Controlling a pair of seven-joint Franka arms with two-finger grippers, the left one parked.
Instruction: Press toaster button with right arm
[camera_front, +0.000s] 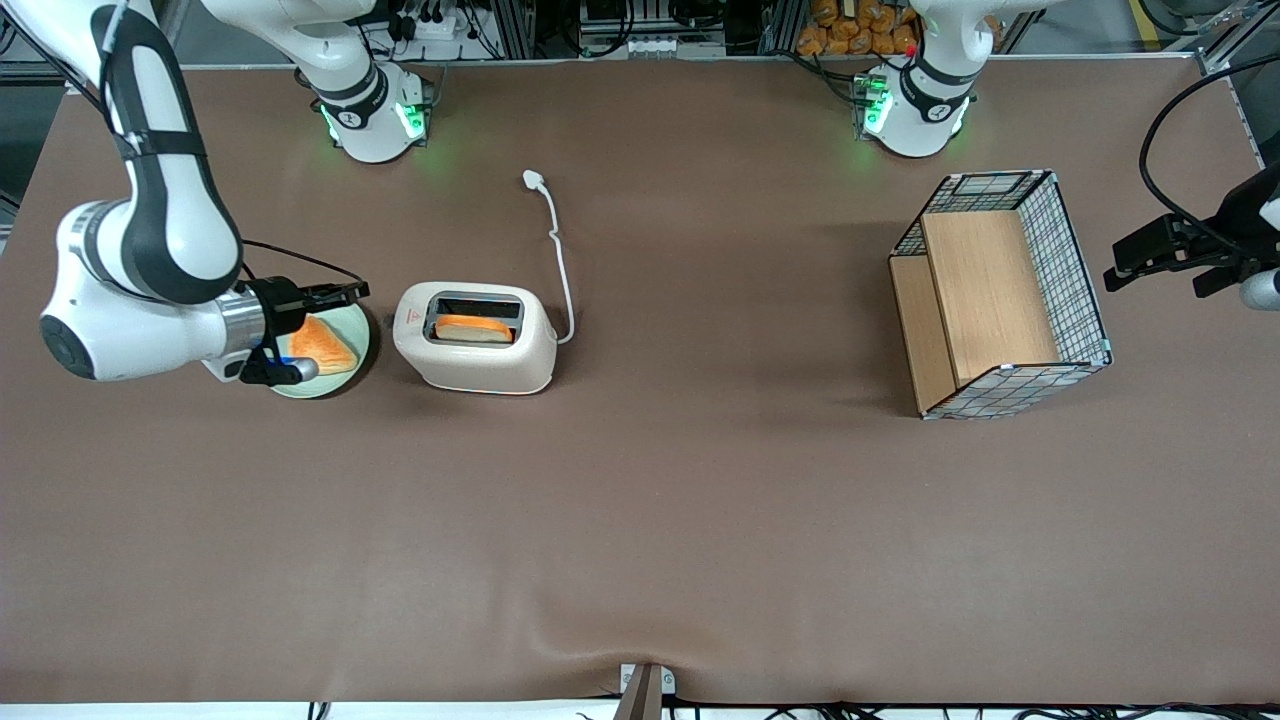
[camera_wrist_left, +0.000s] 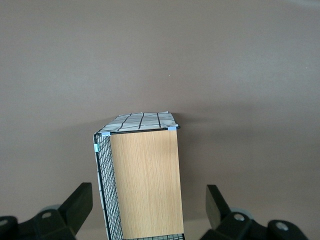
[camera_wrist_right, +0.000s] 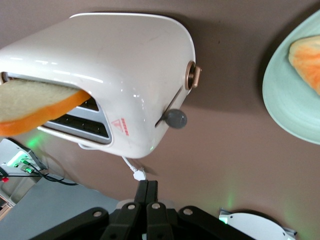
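The cream toaster (camera_front: 475, 350) stands on the brown table with a toast slice (camera_front: 475, 329) in its slot. In the right wrist view the toaster (camera_wrist_right: 125, 65) shows its narrow end with the grey button (camera_wrist_right: 176, 118) sticking out near the red triangle mark (camera_wrist_right: 121, 126). My right arm's gripper (camera_front: 352, 291) hovers over the plate's edge, beside that narrow end and apart from it. Its fingers (camera_wrist_right: 148, 182) are pressed together and hold nothing. The button is a short way ahead of the fingertips.
A pale green plate (camera_front: 345, 382) with a toast slice (camera_front: 322, 345) lies under my wrist; it also shows in the right wrist view (camera_wrist_right: 285, 105). The toaster's white cord and plug (camera_front: 535, 180) trail farther from the camera. A wire-and-wood box (camera_front: 1000, 295) stands toward the parked arm's end.
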